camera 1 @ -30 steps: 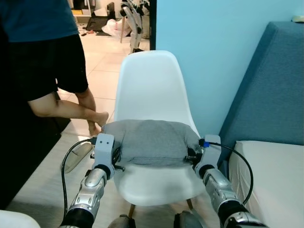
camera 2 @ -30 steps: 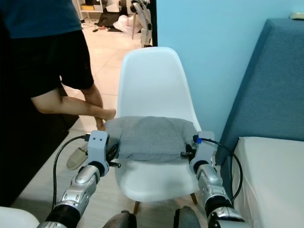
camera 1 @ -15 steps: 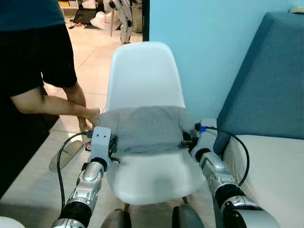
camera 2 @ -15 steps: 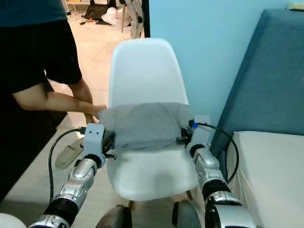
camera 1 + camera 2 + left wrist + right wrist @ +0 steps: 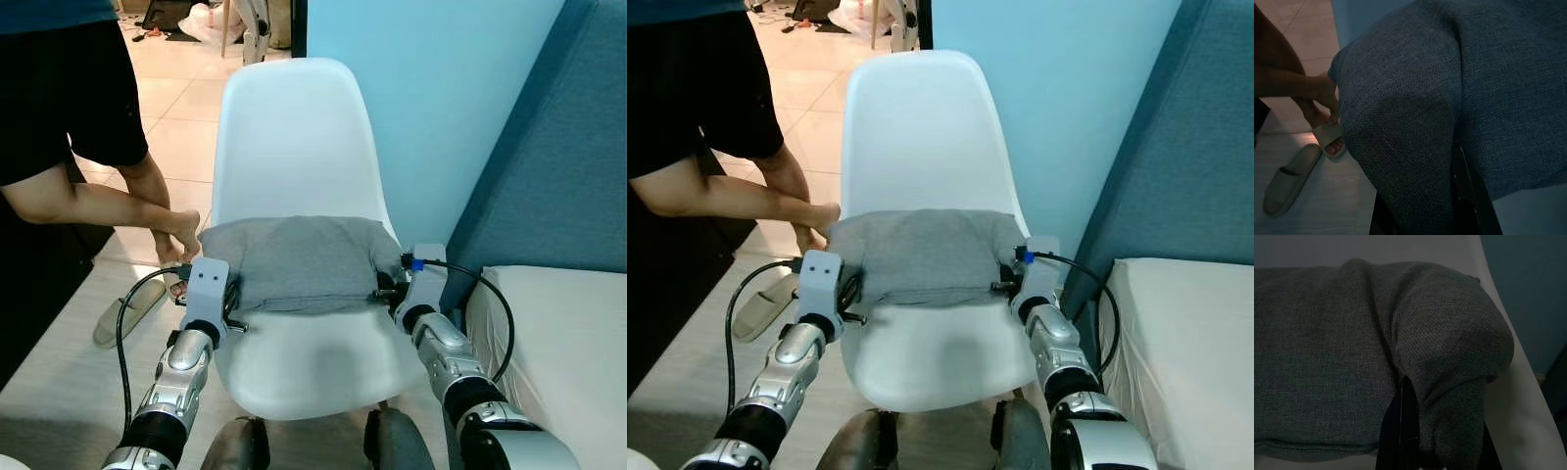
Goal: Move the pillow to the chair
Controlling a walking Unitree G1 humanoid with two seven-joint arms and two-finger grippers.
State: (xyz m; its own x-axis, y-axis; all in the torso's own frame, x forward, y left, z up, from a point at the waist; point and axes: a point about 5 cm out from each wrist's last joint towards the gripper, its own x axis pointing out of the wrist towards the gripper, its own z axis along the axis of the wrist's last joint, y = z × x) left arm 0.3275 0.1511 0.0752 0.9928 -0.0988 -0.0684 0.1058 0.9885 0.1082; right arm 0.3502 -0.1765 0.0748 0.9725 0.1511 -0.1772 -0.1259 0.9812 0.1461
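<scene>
Pillow (image 5: 299, 260) pinched between both claws

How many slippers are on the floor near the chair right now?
2. One empty slipper lies on the tiles left of the chair. The other slipper is on the person's foot beside it, mostly hidden behind the left claw.

White chair (image 5: 294, 147) seat bare in front, person's legs (image 5: 108, 196) close left, bed (image 5: 558, 333) close right
</scene>
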